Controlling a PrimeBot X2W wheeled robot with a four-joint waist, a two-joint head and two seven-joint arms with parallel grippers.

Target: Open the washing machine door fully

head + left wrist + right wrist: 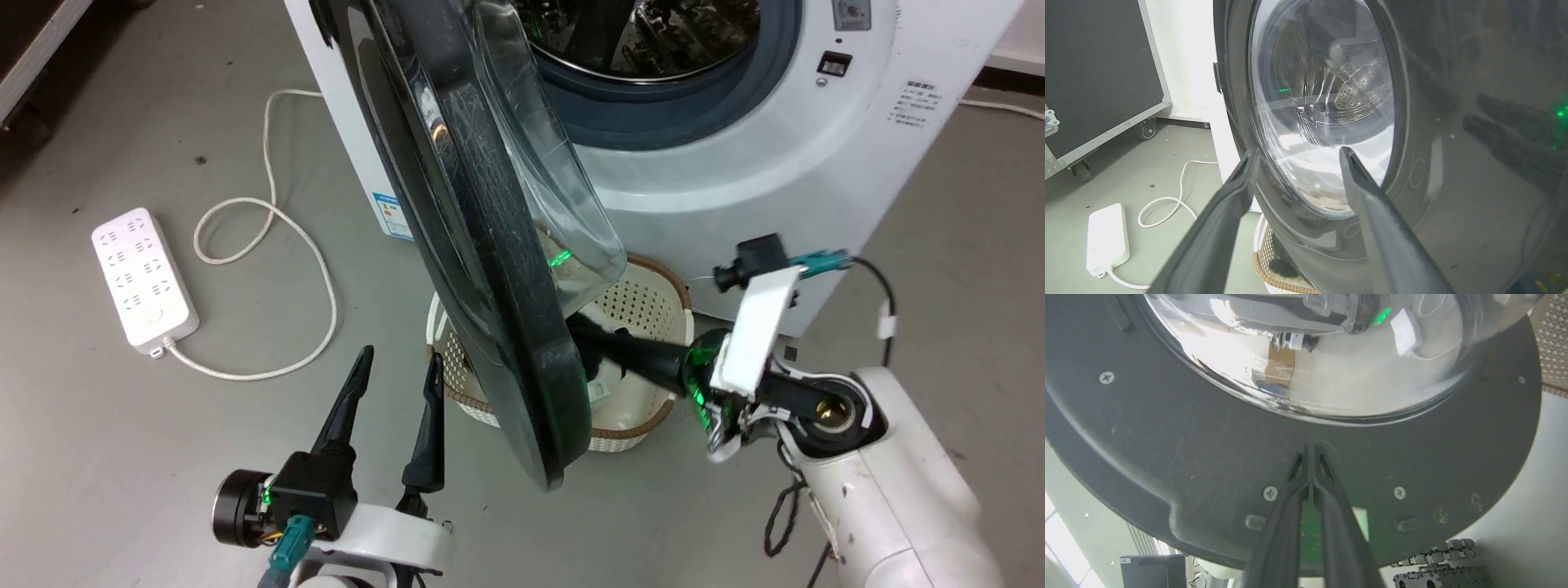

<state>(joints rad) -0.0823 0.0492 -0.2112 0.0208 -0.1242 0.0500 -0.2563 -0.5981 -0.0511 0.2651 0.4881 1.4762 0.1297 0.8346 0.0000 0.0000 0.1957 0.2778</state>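
Observation:
The washing machine door (482,245) stands partly open, edge-on to the head camera, with its clear glass bowl (555,188) bulging toward the machine. My left gripper (400,357) is open on the door's outer side, near its lower edge and apart from it. In the left wrist view, that gripper (1299,152) points at the glossy door (1453,163) and its window (1323,102). My right gripper (596,343) reaches behind the door. It is shut, with its tips (1309,448) against the door's inner face (1188,449) just below the bowl (1331,367).
The grey-rimmed drum opening (653,49) lies open in the white machine (816,163). A white wicker-trimmed basket (645,302) sits on the floor under the door. A white power strip (143,278) and its cable (269,220) lie to the left. A black wheeled case (1098,81) stands beyond.

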